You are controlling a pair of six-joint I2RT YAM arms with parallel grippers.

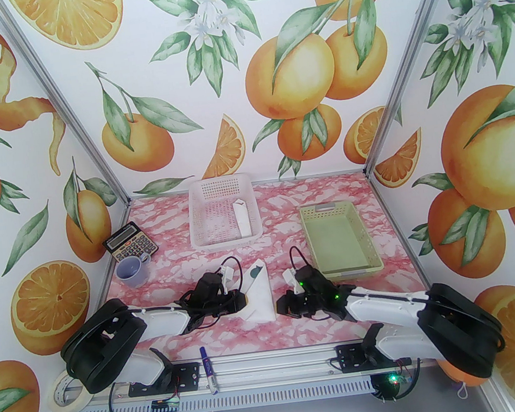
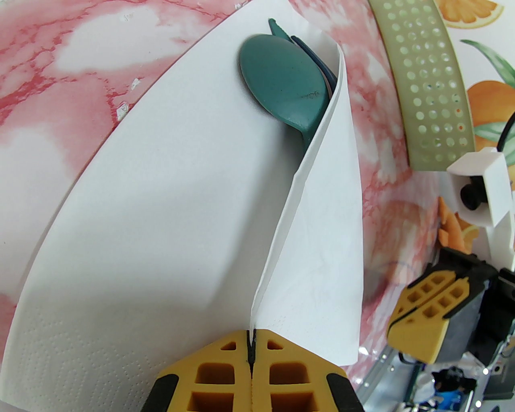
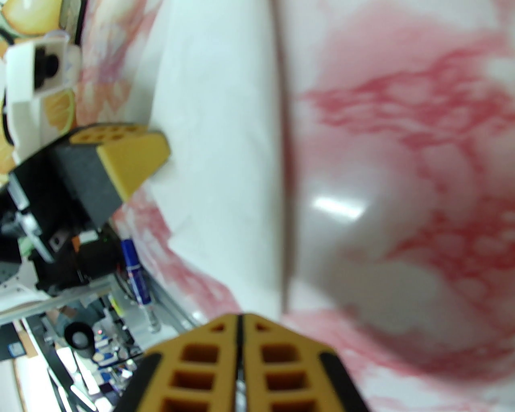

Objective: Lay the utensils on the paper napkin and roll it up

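A pink marbled table (image 1: pixel 300 330) with two robot arms reaching in from its near edge. Between them, near the middle, lies the white paper napkin (image 1: pixel 261 295). Its right side is folded up and over the dark teal utensils (image 1: pixel 256 272). The bowl of a spoon (image 2: pixel 281 84) pokes out at the far end, with another piece tucked behind it. The left gripper (image 2: pixel 251 346) is clenched on the near edge of the raised fold. The right gripper (image 3: pixel 240 322) is closed on nothing, just right of the napkin. Farther back stand a white mesh basket (image 1: pixel 223 214) and, to its right, a pale green tray (image 1: pixel 341 241).
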